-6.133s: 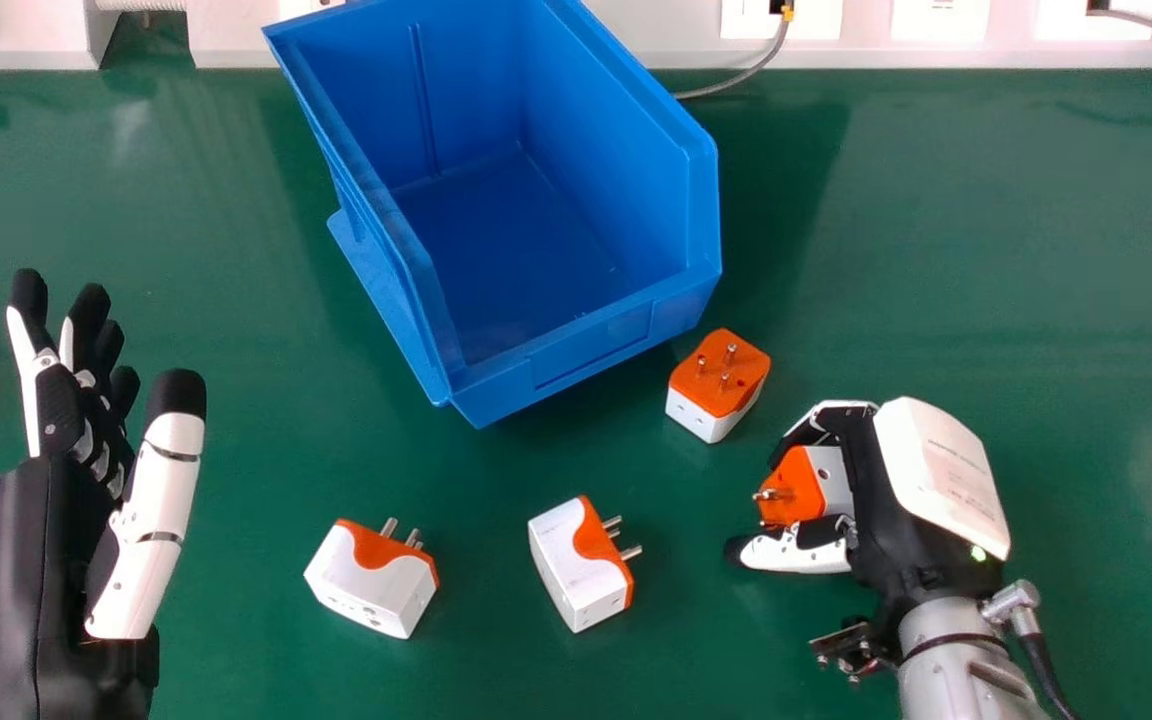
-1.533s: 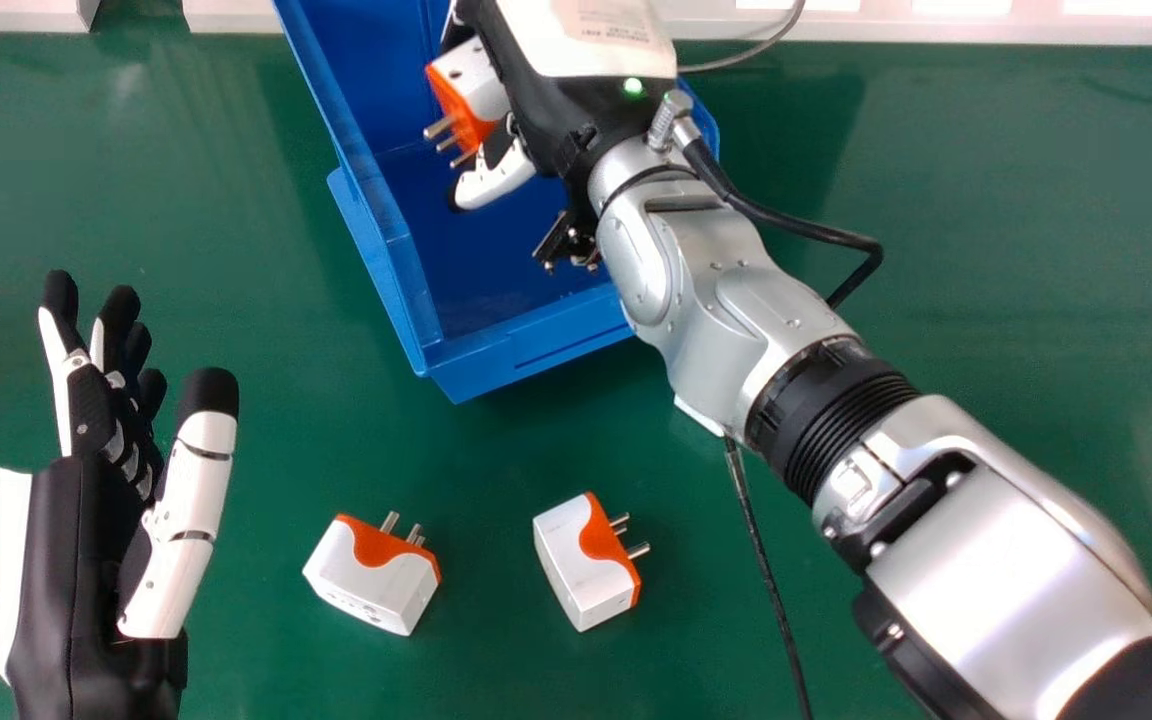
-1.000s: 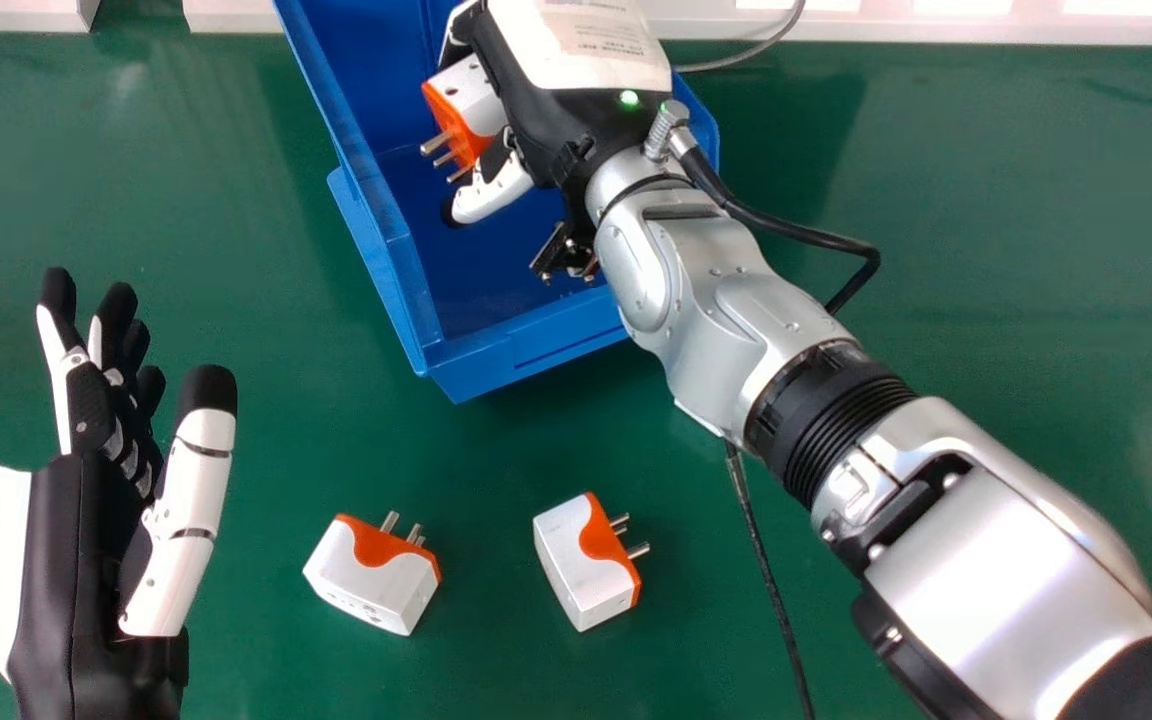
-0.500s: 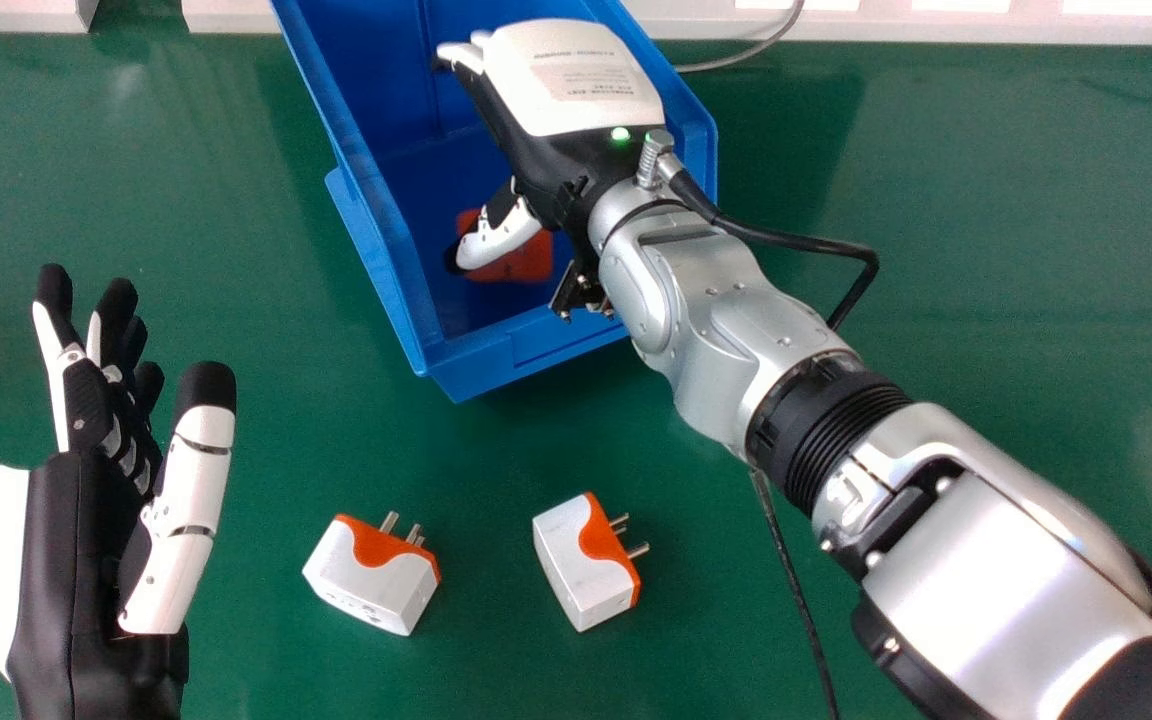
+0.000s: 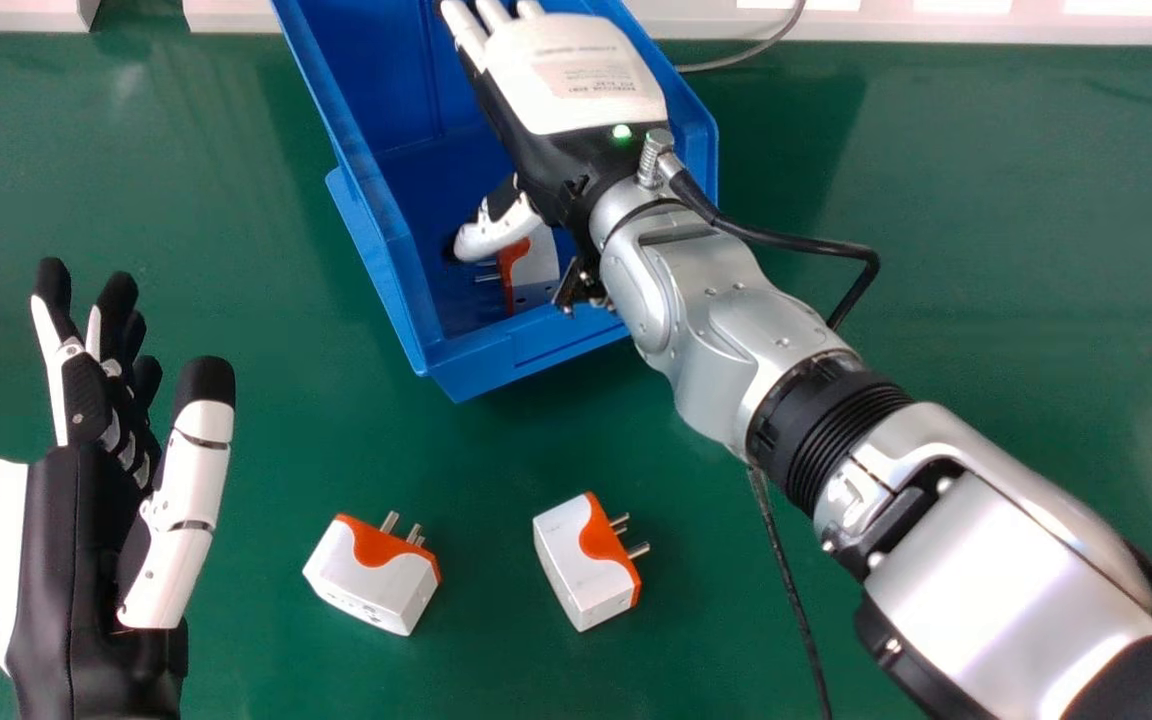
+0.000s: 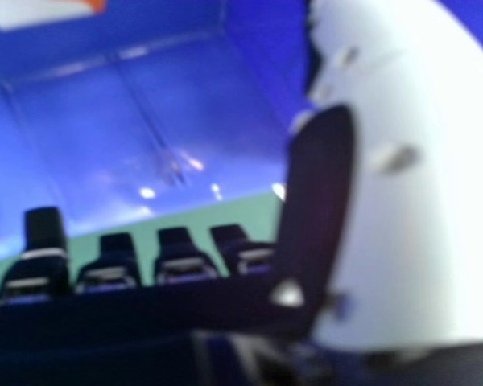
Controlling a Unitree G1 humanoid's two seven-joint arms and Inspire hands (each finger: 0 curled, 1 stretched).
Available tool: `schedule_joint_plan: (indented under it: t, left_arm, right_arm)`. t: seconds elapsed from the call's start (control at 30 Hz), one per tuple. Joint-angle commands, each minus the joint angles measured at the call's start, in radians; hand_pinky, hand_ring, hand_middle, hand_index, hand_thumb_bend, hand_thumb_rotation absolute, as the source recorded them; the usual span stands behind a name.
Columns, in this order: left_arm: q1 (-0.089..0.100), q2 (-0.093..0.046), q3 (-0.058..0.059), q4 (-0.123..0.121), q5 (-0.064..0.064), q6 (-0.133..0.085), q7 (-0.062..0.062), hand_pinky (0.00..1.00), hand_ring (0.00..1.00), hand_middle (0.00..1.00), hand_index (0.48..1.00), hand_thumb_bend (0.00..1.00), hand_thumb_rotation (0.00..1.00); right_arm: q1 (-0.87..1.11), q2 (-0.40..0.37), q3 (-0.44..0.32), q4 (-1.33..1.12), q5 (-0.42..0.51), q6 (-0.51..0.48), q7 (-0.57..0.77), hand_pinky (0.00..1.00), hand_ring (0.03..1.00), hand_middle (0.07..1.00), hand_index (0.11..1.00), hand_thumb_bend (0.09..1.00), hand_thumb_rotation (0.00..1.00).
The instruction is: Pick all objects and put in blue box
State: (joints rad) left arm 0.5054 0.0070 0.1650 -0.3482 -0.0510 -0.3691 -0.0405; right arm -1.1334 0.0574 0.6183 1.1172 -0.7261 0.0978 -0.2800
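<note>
The fingers of the right hand (image 5: 581, 75) are spread wide, with an adapter (image 5: 539, 260) at the near end inside the blue box (image 5: 471, 375). The hand should be raised clear of the walls before being brought to the three adapters (image 5: 586, 565) on the desk (image 5: 476, 460).

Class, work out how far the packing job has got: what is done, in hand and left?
Partly done: at least one plug adapter lies in the blue box; the arm may hide more. The right robot hand is over the box, fingers straight, apparently holding nothing. Left to pack on the green table: a left adapter, a right adapter and one hidden under the right arm.
</note>
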Motion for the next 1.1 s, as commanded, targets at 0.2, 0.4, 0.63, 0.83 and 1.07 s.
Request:
schedule_joint_plan:
  t: [0.2,0.4,0.63,0.83,1.07]
  left_arm:
    - [-0.009,0.008,0.002,-0.019,0.005,-0.010,0.002,1.00,1.00,0.99,0.971,0.42,0.68]
    - [-0.012,0.009,0.001,-0.019,-0.015,-0.001,-0.006,1.00,1.00,0.99,0.969,0.43,0.65]
    - [-0.012,0.006,0.000,-0.016,-0.019,0.000,-0.009,1.00,1.00,0.99,0.970,0.45,0.64]
    - [-0.011,0.002,-0.003,-0.015,-0.013,-0.002,-0.007,0.99,1.00,0.99,0.973,0.46,0.63]
    - [-0.013,0.002,-0.007,-0.016,-0.004,0.002,-0.002,1.00,1.00,1.00,0.974,0.44,0.65]
  right_arm:
    - [0.064,-0.059,-0.005,-0.191,-0.034,-0.022,-0.111,0.85,0.975,1.000,0.949,0.446,0.02]
    - [0.225,-0.142,-0.034,-0.492,-0.065,-0.024,-0.136,0.85,0.977,1.000,0.967,0.384,0.00]
    - [0.464,-0.221,-0.089,-0.877,-0.117,0.005,-0.134,0.75,0.899,0.955,0.914,0.383,0.05]
    - [0.705,-0.281,-0.171,-1.156,-0.085,-0.037,-0.089,0.75,0.902,0.968,0.934,0.346,0.16]
    - [0.987,-0.338,-0.259,-1.373,-0.066,-0.094,-0.074,0.82,0.945,0.994,0.955,0.374,0.18]
